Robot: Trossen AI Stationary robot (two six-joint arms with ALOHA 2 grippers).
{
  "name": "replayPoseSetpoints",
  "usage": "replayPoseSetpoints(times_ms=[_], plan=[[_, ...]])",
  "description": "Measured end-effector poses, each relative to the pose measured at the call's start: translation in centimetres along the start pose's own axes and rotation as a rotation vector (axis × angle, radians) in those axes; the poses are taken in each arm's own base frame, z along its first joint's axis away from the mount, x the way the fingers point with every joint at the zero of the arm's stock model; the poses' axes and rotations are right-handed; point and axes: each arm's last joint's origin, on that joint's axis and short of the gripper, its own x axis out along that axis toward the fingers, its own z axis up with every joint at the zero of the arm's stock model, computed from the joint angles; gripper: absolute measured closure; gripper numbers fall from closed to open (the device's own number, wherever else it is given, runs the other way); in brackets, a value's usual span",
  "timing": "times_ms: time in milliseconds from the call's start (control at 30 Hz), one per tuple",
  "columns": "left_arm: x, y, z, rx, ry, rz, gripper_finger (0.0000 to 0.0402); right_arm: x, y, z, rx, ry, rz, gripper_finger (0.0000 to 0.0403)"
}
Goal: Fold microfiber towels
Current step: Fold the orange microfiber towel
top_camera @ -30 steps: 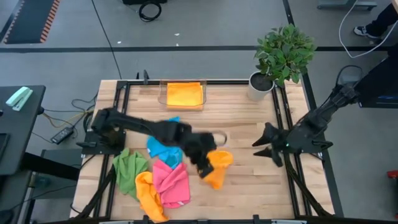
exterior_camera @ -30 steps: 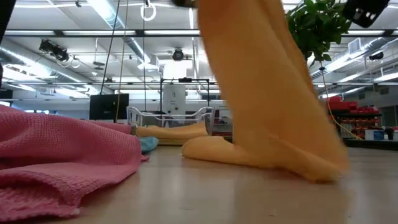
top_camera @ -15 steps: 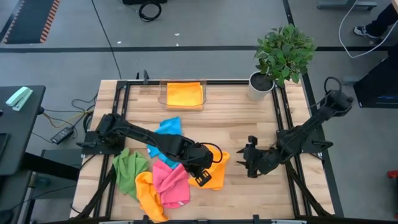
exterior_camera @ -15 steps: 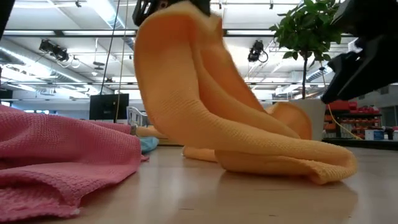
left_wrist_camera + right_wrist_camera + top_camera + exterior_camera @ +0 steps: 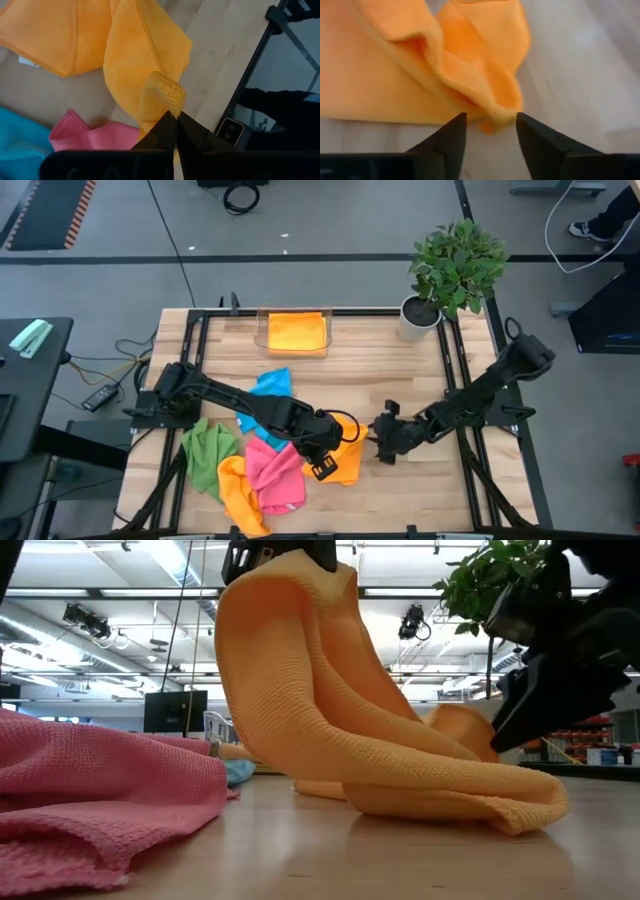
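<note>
An orange microfiber towel (image 5: 349, 454) is at mid-table, its upper part raised and its lower part lying in folds on the wood. My left gripper (image 5: 175, 118) is shut on it from above, and shows at the top of the low view (image 5: 280, 552). My right gripper (image 5: 492, 131) is open and low at the towel's right end (image 5: 376, 438); its fingers stand on either side of a folded tip without touching it. Green (image 5: 205, 450), orange (image 5: 240, 495), pink (image 5: 275, 475) and blue (image 5: 266, 402) towels lie heaped near the front left. My left gripper pinches a small bunched fold at the orange towel's edge (image 5: 164, 95) between its two fingertips. The fingers come from above, slanting down. The towel hangs from them in a curved drape, and its lower folds (image 5: 450, 795) rest on the table.
A clear tray (image 5: 264, 330) at the far edge holds a folded orange towel (image 5: 296, 332). A potted plant (image 5: 455, 270) stands at the far right corner. Bare wood (image 5: 420, 490) lies between the towel and the near right edge.
My right gripper has come down and toward the table's left, up to the orange towel's right end. My left gripper has sunk a little toward the near edge with the towel. The towel hung long before; its lower part has now slumped into folds on the table.
</note>
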Motion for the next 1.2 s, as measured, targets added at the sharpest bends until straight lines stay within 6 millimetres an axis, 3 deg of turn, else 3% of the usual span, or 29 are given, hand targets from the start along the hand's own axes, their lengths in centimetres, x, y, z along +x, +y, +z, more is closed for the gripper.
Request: replayPoseSetpoints(times_ms=[233,333,433,567,733,900,1067,1133,1200], plan=[[0.0,0.1,0.0,0.007,0.001,0.009,0.0391,0.1,-0.5,0.8,0.008,-0.001,0.011,0.0385],[-0.5,0.2,-0.1,0.033,-0.017,0.027,0.0386,-1.5,-1.0,2.0,0.007,0.08,0.013,0.0394],[-2.8,0.2,-0.1,0.079,-0.064,0.016,0.0395,-4.9,-1.7,4.5,-0.053,0.195,0.033,0.0398],[-7.5,0.7,0.2,0.155,-0.198,-0.001,0.0388,-10.6,-3.3,8.9,-0.107,0.244,-0.006,0.04],[-12.6,3.7,1.7,0.257,-0.34,0.08,0.0395,-16.8,-6.9,14.0,-0.185,0.231,-0.217,0.04],[-16.0,7.8,4.2,0.316,-0.412,0.129,0.039,-20.4,-10.3,17.6,-0.22,0.214,-0.344,0.0401],[-16.6,9.5,4.7,0.328,-0.348,0.07,0.0396,-21.3,-10.6,17.3,-0.177,0.307,-0.228,0.0402],[-15.3,8.8,4.1,0.352,-0.278,0.044,0.0394,-20.5,-9.5,16.0,-0.134,0.389,-0.133,0.0402],[-12.7,7.5,3.0,0.381,-0.207,0.032,0.0393,-19.0,-7.5,14.1,-0.114,0.456,-0.06,0.0402]])
